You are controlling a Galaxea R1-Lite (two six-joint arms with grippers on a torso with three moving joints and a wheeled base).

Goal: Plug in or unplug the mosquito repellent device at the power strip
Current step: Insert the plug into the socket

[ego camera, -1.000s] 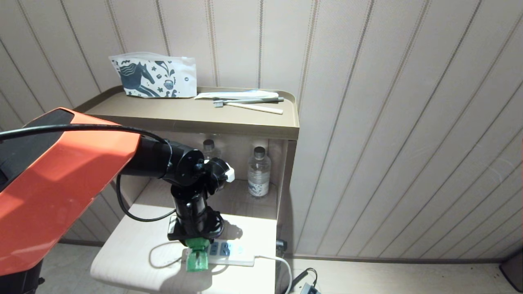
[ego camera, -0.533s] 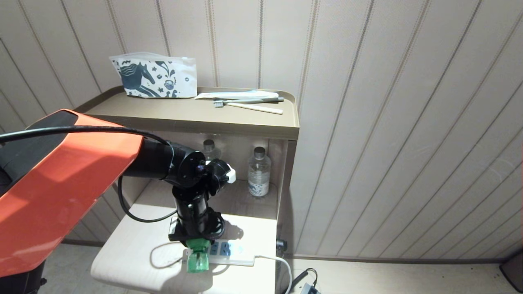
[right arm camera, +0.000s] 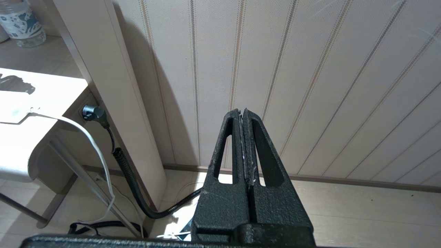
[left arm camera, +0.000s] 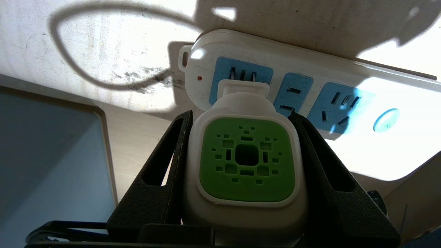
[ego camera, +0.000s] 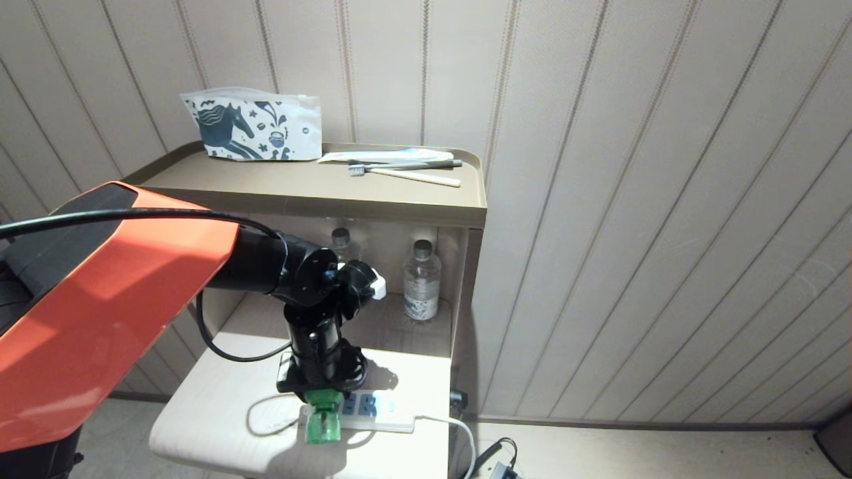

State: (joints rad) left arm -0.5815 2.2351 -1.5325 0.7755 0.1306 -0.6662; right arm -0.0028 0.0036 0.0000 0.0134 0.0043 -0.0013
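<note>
While the left gripper (left arm camera: 246, 158) is clamping the white-and-green head of the mosquito repellent device (left arm camera: 246, 162) between its 2 black fingers (left arm camera: 162, 193), the head's sides are being covered by those fingers, and the green bottle is lying wholly behind the head in the left wrist view. Seen from the head camera, the gripper (ego camera: 321, 389) is pointing down over the pale table (ego camera: 213, 406), and the arm's black wrist is hiding the device's head, so only the green bottle (ego camera: 322, 419) is showing below it. The device's long axis is lying flat along the table and crosswise to the power strip (ego camera: 373, 409), with the bottle end pointing toward the table's front edge and the plug end sitting at the end socket (left arm camera: 241, 74) of the power strip (left arm camera: 310, 79), next to the small red light. Whether the prongs are seated fully is hard to judge. 2 more blue sockets and a round button are lying uncovered along the strip, whose far end is being cut off by the frame edge. Its white cable (ego camera: 452, 429) is dropping off the table's right side. The right gripper (right arm camera: 244, 144) is hanging off to the side near the wall, its fingers pressed together and holding nothing. 2 water bottles (ego camera: 421, 283) are standing in the recess behind, 1 partly hidden by the arm.
</note>
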